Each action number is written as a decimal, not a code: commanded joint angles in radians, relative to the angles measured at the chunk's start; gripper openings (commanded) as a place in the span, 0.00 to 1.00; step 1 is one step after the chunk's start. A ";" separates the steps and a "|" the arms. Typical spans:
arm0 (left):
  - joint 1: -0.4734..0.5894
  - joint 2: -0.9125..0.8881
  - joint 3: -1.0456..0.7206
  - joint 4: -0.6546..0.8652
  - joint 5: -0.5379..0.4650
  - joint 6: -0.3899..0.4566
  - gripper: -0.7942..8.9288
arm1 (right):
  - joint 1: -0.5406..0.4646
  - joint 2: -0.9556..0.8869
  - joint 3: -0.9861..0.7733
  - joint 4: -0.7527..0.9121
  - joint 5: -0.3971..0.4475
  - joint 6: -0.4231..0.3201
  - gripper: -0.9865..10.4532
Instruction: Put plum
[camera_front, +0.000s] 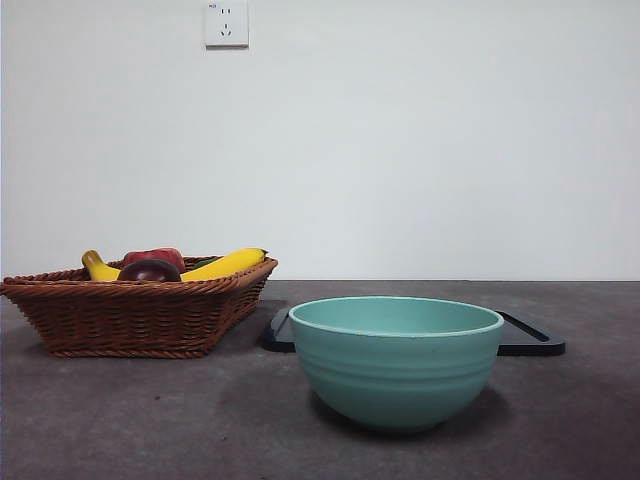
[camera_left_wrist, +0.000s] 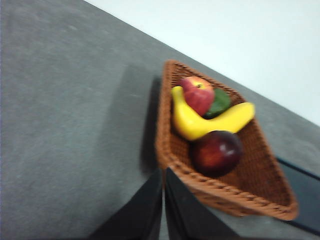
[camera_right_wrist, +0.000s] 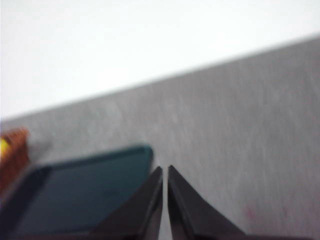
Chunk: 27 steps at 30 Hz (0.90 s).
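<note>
A grey, speckled counter (camera_front: 120, 420) runs up to a plain white wall with a white power socket (camera_front: 226, 23) high on it. Toward the counter's left edge sits a brown woven wicker basket (camera_front: 130, 315) with sloping sides. Inside the basket lies the plum (camera_left_wrist: 216, 151), a small, round, glossy fruit of very dark maroon, resting at the basket's near side, against a curved yellow banana (camera_left_wrist: 207, 122). Behind the banana is a red apple (camera_left_wrist: 198, 94) with yellowish patches, and next to it a dark green item (camera_left_wrist: 219, 101) that is mostly hidden, so what it is cannot be told.

Near the counter's front edge, close to the middle, stands a round pale teal ceramic bowl (camera_front: 396, 360) with ridged sides. Behind the bowl, a flat black rectangular tray (camera_front: 535, 340) lies on the counter, just beside the basket.

Neither arm shows in the front view. In the left wrist view, the left end effector (camera_left_wrist: 163, 175) hangs above the counter at the basket's near rim, its two black jaws pressed together and holding nothing. In the blurred right wrist view, the right end effector (camera_right_wrist: 165, 172) hangs above the counter by a corner of the tray, its jaws likewise pressed together and empty.
</note>
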 joint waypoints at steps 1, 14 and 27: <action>0.002 0.018 0.074 -0.017 0.004 -0.012 0.09 | 0.000 0.026 0.077 -0.034 -0.004 0.017 0.09; 0.000 0.311 0.406 -0.261 0.206 0.154 0.09 | 0.000 0.343 0.470 -0.327 -0.199 -0.119 0.09; -0.075 0.702 0.748 -0.507 0.302 0.380 0.09 | 0.109 0.653 0.755 -0.650 -0.293 -0.272 0.09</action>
